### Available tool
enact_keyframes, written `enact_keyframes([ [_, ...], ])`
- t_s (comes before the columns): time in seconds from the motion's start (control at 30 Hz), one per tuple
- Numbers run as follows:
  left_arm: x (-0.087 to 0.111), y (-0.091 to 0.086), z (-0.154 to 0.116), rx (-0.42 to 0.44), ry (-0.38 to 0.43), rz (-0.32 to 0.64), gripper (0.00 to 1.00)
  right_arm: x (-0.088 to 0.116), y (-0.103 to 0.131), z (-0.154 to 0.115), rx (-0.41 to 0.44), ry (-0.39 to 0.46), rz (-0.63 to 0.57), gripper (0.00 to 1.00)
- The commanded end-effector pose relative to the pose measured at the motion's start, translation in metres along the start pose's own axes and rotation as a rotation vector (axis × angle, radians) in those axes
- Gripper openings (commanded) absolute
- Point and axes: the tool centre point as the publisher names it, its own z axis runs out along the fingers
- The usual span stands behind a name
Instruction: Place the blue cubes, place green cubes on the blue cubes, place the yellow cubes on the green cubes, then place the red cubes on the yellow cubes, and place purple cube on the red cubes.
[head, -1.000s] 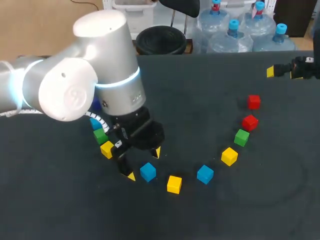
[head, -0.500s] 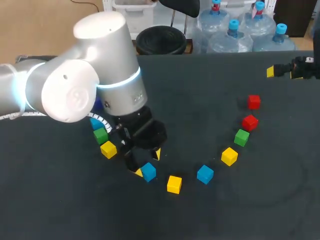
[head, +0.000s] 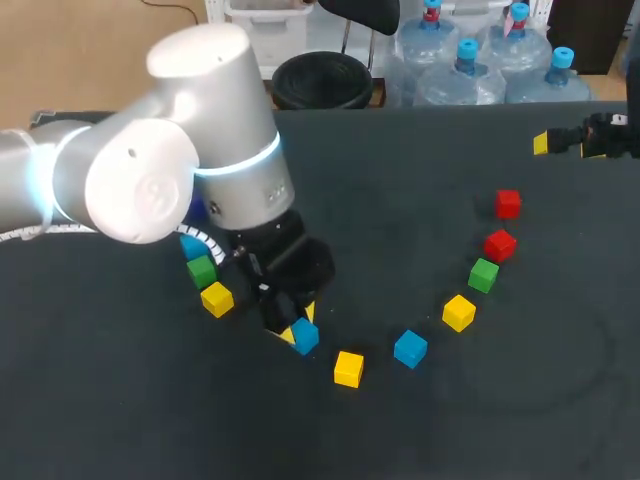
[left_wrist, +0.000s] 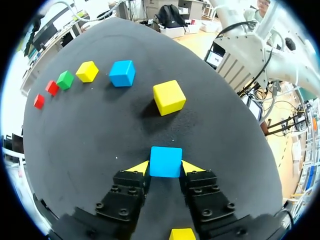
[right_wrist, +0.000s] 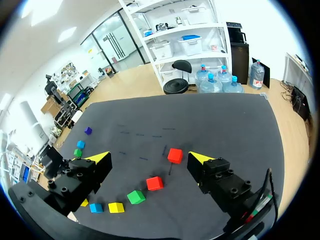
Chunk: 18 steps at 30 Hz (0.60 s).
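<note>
A blue cube (head: 307, 338) (left_wrist: 165, 161) sits on the black table between the yellow tips of my left gripper (head: 299, 324) (left_wrist: 165, 168); both tips touch its sides, so the gripper is shut on it. Ahead of it lie a yellow cube (left_wrist: 169, 97) (head: 348, 368), a second blue cube (left_wrist: 122, 73) (head: 410, 348), another yellow cube (head: 459, 312), a green cube (head: 483, 274) and two red cubes (head: 500, 244) (head: 508, 204). My right gripper (head: 565, 145) (right_wrist: 148, 158) hangs open and empty above the far right of the table.
Behind my left arm lie a yellow cube (head: 216, 298), a green cube (head: 201, 270) and a partly hidden blue cube (head: 190, 245). A small purple cube (right_wrist: 88, 130) lies farther back on that side.
My left gripper has slid right onto the blue cube and its fingers have closed in against the cube's sides. The right arm has kept still.
</note>
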Motion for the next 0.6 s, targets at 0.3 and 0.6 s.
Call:
enact_keyframes([
  [0.3,0.008,0.018,-0.036,-0.009,0.017,-0.181,0.00,0.000,0.001,0.000,0.003,-0.001,0.000,1.00],
  [0.6,0.009,0.056,-0.061,-0.060,-0.001,-0.388,0.00,0.000,0.001,0.000,0.003,-0.001,0.000,1.00],
])
